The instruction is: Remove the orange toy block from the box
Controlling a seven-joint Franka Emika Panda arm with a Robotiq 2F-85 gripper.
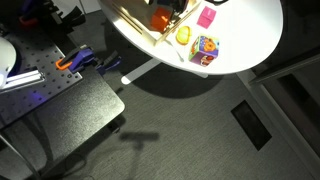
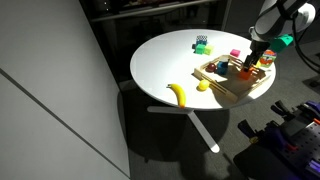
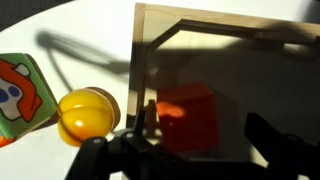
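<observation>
The orange toy block [image 3: 185,115] lies inside the light-wood box [image 3: 230,25], near its left wall, in shadow. My gripper [image 3: 205,126] is open and hangs low over the block with one finger on each side; the right finger stands clear of it. In both exterior views the orange block [image 1: 160,18] [image 2: 244,72] sits in the box [image 1: 140,28] [image 2: 232,92] on the round white table. In an exterior view the gripper [image 2: 249,64] is right above it.
A yellow round piece [image 3: 85,112] [image 1: 184,35] lies just outside the box wall, next to a multicoloured cube [image 3: 22,95] [image 1: 204,49]. A pink block [image 1: 207,16] lies further off. A banana [image 2: 178,93] lies near the table [image 2: 160,65] edge.
</observation>
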